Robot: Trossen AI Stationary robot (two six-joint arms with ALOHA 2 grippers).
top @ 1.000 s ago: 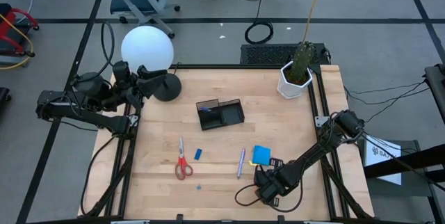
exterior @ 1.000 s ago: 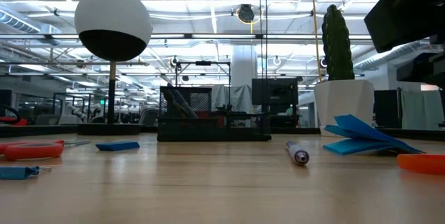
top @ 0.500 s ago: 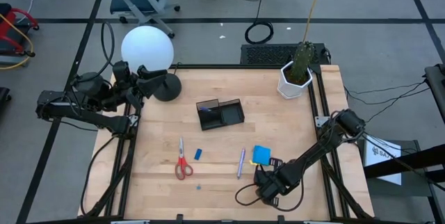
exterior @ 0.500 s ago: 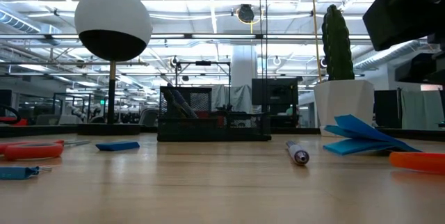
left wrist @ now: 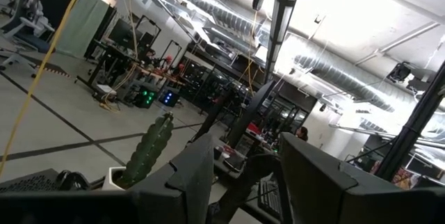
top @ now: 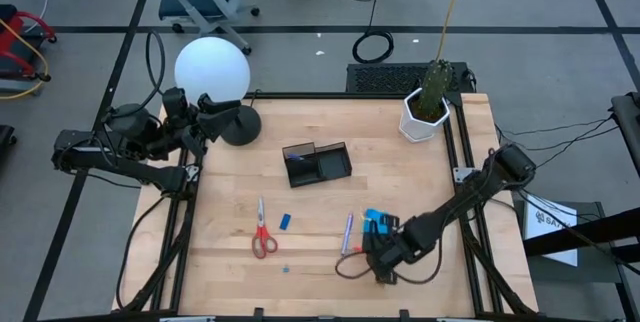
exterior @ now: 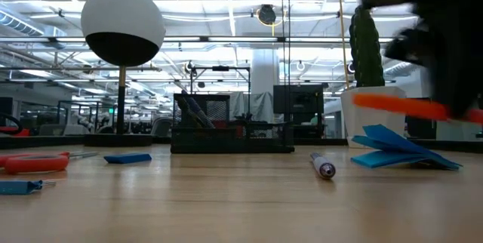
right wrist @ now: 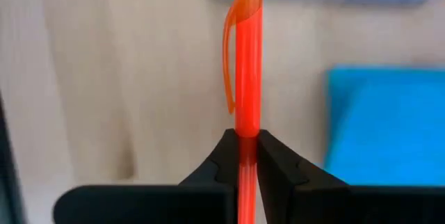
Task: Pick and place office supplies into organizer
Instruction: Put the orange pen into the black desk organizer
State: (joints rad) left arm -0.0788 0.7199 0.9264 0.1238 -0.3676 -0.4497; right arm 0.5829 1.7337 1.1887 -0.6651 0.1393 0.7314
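My right gripper is shut on an orange pen and holds it above the table near the front right, next to the blue notepad. In the low view the orange pen floats above the notepad. The black organizer stands mid-table. The red-handled scissors, blue eraser and grey-purple pen lie flat on the wood. My left gripper waits, open, at the far left by the lamp. My right gripper pinches the orange pen's shaft between its two fingers, below the clip. The clip end sticks out past the fingertips, in line with them. The pen is lifted clear of the table and lies nearly level, slightly tilted.
A white globe lamp with a black base stands at the far left. A white pot with a cactus stands at the far right. A tiny blue piece lies near the front edge. Bare wood shows between the organizer and the supplies.
My right gripper has risen from the table with the orange pen and gone a little toward the far edge and the left. The pen lay on the wood by the notepad a second ago; it now hangs well clear above it.
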